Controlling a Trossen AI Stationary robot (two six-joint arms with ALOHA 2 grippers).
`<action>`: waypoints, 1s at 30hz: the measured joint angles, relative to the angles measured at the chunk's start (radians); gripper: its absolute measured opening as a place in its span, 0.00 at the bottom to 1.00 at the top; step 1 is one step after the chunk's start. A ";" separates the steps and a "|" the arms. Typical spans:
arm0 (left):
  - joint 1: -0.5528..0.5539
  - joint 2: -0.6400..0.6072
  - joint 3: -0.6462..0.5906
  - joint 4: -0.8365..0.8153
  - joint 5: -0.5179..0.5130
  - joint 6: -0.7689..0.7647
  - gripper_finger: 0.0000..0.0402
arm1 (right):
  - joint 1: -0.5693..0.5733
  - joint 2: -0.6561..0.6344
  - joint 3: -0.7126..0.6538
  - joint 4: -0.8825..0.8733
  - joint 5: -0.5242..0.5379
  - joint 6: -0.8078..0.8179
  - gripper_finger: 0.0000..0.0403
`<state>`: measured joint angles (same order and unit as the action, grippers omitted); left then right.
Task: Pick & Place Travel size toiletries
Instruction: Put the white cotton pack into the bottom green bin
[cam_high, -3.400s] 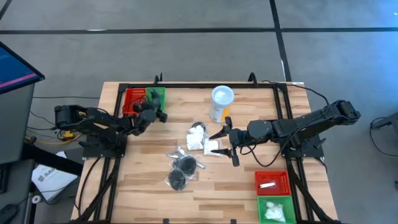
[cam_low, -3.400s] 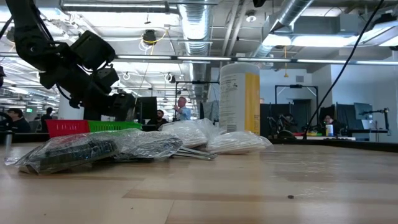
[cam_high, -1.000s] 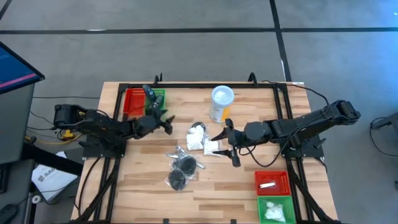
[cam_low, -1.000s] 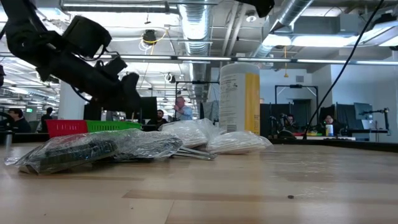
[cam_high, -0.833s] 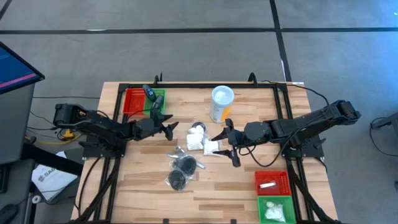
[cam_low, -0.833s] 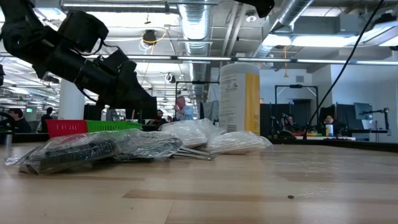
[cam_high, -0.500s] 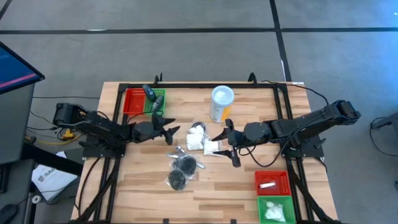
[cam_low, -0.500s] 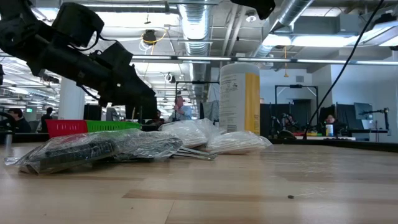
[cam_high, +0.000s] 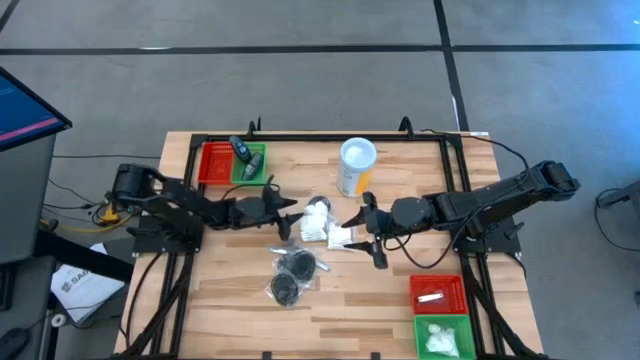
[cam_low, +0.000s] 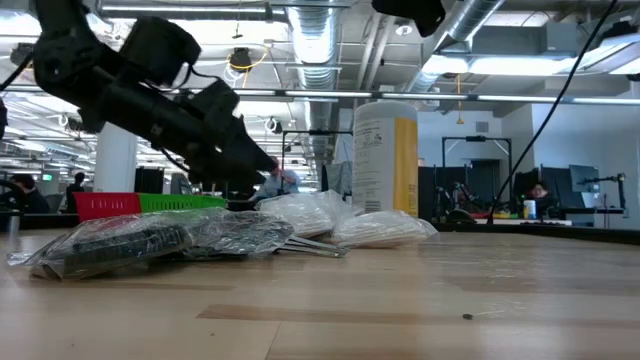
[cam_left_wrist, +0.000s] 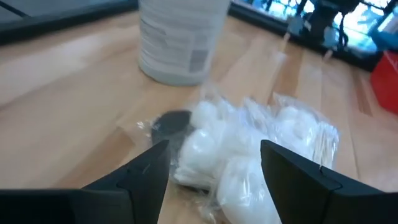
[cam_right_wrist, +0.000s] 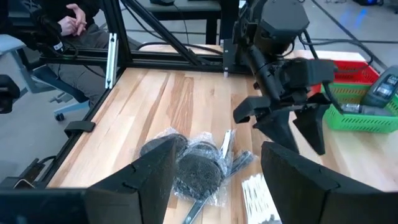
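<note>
two arms work over one heap of toiletries, and the yellow canister (cam_high: 356, 165) with its white lid makes the handiest landmark on the tabletop (cam_high: 230, 300). just beside the canister, toward the front edge, lie the white packets (cam_high: 318, 216); the silvery tubes (cam_high: 285, 246) and the dark pucks in clear wrap (cam_high: 296, 265) lie farther from it, toward the front edge too. two small dark bottles (cam_high: 241, 151) already rest in the red-and-green bin (cam_high: 215, 163), well apart from the canister at the back left.

the left gripper (cam_high: 285, 215) hangs just beside the white packets, on their side away from the canister, its fingers (cam_left_wrist: 146, 171) spread wide and holding nothing. the right gripper (cam_high: 360, 233) sits at the packets' other side, fingers (cam_right_wrist: 292, 168) also apart and empty.

this looks like the reach stage of a pick: the left arm is lined up on a packet. the next move likely calls for lowering until the fingers straddle one packet alone, then closing gently, since the slack wrap may slip or drag a neighbour along.
</note>
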<state>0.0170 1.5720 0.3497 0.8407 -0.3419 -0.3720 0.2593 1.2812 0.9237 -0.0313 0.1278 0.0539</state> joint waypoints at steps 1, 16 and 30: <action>0.000 0.013 0.004 0.000 0.007 0.000 0.59 | 0.003 0.000 0.000 -0.003 0.000 0.000 0.56; 0.000 0.132 0.030 0.018 0.094 -0.007 0.58 | 0.022 0.000 0.000 -0.014 0.000 0.000 0.56; 0.012 0.234 0.104 0.023 0.137 0.007 0.41 | 0.022 0.000 0.000 -0.022 0.000 0.000 0.56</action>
<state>0.0294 1.8063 0.4540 0.8636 -0.2047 -0.3654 0.2810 1.2812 0.9237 -0.0528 0.1276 0.0536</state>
